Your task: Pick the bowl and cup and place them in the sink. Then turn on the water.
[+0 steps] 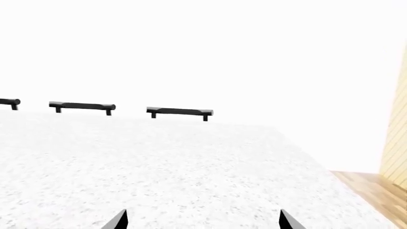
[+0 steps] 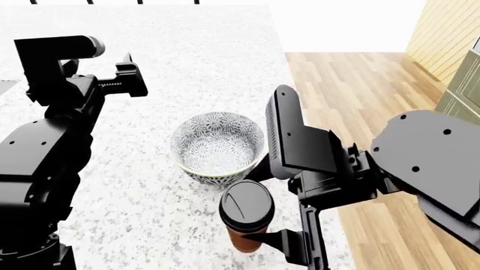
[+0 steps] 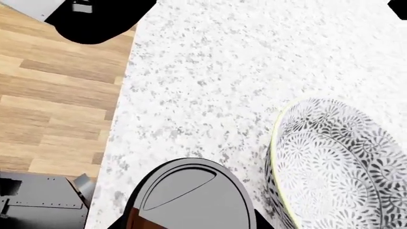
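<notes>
The bowl (image 2: pixel 217 147), white with a dense grey-black floral pattern, stands on the speckled white counter (image 2: pixel 188 56). The orange-brown cup (image 2: pixel 246 216) with its black lid stands just in front of it, near the counter's right edge. My right gripper (image 2: pixel 253 203) is open, with one finger on each side of the cup. The right wrist view shows the cup lid (image 3: pixel 188 198) between the jaws of my right gripper (image 3: pixel 190 224), with the bowl (image 3: pixel 330 162) beside it. My left gripper (image 2: pixel 139 76) is open and empty above the counter's left part; its tips (image 1: pixel 202 220) hang over bare counter. The sink is out of view.
The counter's right edge (image 2: pixel 289 84) drops to a wooden floor (image 2: pixel 360 90). Pale cabinets (image 2: pixel 450 39) stand at the far right. Black bar handles (image 1: pixel 83 106) line the counter's far edge in the left wrist view. My robot base (image 3: pixel 38 205) shows below the edge.
</notes>
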